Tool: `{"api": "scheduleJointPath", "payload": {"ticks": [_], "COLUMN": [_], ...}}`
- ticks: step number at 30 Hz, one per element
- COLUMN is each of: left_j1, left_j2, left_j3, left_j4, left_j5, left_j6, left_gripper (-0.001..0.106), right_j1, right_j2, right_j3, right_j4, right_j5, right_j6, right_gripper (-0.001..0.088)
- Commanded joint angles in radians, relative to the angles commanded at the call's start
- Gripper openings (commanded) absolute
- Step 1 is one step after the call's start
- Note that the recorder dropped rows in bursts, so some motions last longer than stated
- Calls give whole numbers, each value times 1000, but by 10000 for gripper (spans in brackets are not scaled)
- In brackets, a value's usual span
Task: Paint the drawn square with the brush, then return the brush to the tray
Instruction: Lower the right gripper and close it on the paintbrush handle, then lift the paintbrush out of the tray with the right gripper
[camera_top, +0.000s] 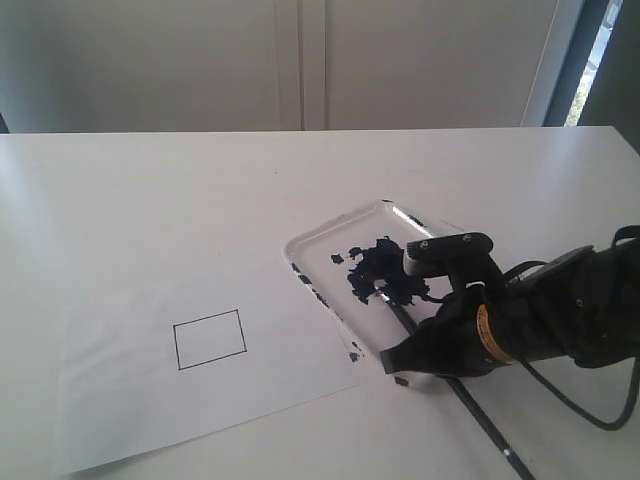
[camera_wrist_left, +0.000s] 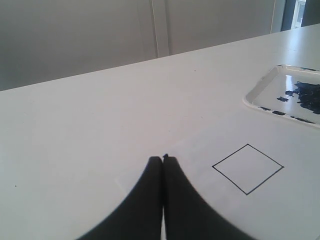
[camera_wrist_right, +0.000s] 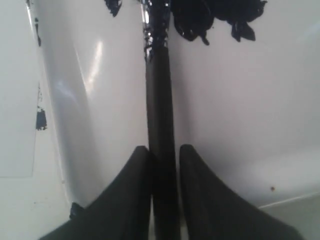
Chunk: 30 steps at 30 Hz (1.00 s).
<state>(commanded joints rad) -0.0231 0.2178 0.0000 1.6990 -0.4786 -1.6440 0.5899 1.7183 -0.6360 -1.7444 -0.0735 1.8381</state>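
Note:
The brush (camera_top: 470, 405) lies with its tip in the dark blue paint blob (camera_top: 375, 265) on the clear tray (camera_top: 330, 245); its black handle runs out over the tray's near edge onto the table. My right gripper (camera_top: 395, 365) sits low over that edge. In the right wrist view its fingers (camera_wrist_right: 137, 180) hug the brush handle (camera_wrist_right: 159, 90), shut on it, though a thin gap shows on one side. The drawn square (camera_top: 210, 340) on the white paper (camera_top: 120, 400) shows only its black outline. My left gripper (camera_wrist_left: 163, 159) is shut on nothing, high above the table.
The paper sheet lies left of the tray and touches its edge. Blue specks mark the tray rim (camera_top: 352, 352) next to the paper. The table's far edge meets a white wall; the right arm's cable (camera_top: 590, 415) loops over the front right.

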Motion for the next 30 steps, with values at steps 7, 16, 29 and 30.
{"api": "scheduleJointPath", "payload": {"ticks": [7,16,29,30], "left_j1": [0,0,0,0], "left_j2": [0,0,0,0], "left_j3": [0,0,0,0], "left_j4": [0,0,0,0], "left_j5": [0,0,0,0], "left_j6": [0,0,0,0], "left_gripper": [0,0,0,0], "right_j1": [18,18,18,18], "right_j2": [-136,-307,-455,-451], "right_j3": [-2,-2,-4,-4], "right_j4": [0,0,0,0], "right_j5": [-3,-115,-135,-135], "right_j6": [61,131,209,237], "right_gripper": [0,0,0,0]}}
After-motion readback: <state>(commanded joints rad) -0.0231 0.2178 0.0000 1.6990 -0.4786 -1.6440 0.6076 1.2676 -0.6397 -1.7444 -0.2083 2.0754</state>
